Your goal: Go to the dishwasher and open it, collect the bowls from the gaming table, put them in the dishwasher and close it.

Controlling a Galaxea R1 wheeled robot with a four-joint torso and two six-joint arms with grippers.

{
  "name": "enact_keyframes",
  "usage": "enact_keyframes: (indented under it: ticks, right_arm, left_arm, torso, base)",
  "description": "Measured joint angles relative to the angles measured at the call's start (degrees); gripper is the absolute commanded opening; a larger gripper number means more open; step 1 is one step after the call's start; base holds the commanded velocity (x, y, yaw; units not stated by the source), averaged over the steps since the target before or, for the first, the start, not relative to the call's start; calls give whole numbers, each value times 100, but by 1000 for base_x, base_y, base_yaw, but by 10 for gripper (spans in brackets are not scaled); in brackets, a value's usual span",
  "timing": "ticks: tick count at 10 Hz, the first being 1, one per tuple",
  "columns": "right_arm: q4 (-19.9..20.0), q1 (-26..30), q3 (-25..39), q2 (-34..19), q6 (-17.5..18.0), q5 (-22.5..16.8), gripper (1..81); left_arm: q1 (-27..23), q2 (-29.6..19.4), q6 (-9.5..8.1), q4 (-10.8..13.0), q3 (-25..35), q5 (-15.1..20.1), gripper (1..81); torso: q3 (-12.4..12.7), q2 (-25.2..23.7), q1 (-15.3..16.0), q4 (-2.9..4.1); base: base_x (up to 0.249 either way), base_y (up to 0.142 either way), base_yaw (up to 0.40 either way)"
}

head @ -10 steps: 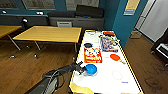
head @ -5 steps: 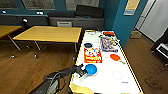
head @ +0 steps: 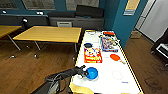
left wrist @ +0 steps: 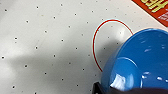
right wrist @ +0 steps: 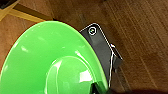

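Glossy white desk (head: pixel 107 80) — left pincer (head: pixel 85 73) at near-left rim of blue bowl (head: pixel 92 73), gripping it. Right pincer grips green bowl (right wrist: pixel 47 62) over wood floor (right wrist: pixel 140 37).

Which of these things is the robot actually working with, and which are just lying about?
Job: blue bowl at the left gripper; green bowl; white-topped gaming table.

Lying about: red printed box, orange-red paddle, colourful box, yellow-topped table.
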Motion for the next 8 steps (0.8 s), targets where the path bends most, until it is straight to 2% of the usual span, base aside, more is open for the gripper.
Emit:
enact_keyframes:
  ticks: [2, 4, 6, 8]
  right_arm:
    - [-2, 13, -27, -13, 66, -112, 10]
    - [-2, 10, -30, -46, 82, -116, 10]
    - [-2, 10, -27, -46, 85, -135, 10]
    - [-4, 7, 52, -107, 88, -184, 10]
  left_arm:
    - [17, -257, 2, 61, 551, 137, 10]
    - [-9, -769, 2, 141, 1492, 243, 10]
    - [-206, -1393, 0, 205, 2793, 263, 10]
    - [-553, -2354, 0, 273, 4480, 254, 10]
  torso:
    - [0, 0, 0, 0]
    - [0, 0, 0, 0]
    - [0, 2, 0, 0]
    - [0, 2, 0, 0]
  base:
    - [0, 0, 0]
    - [0, 0, 0]
    - [0, 0, 0]
    - [0, 0, 0]
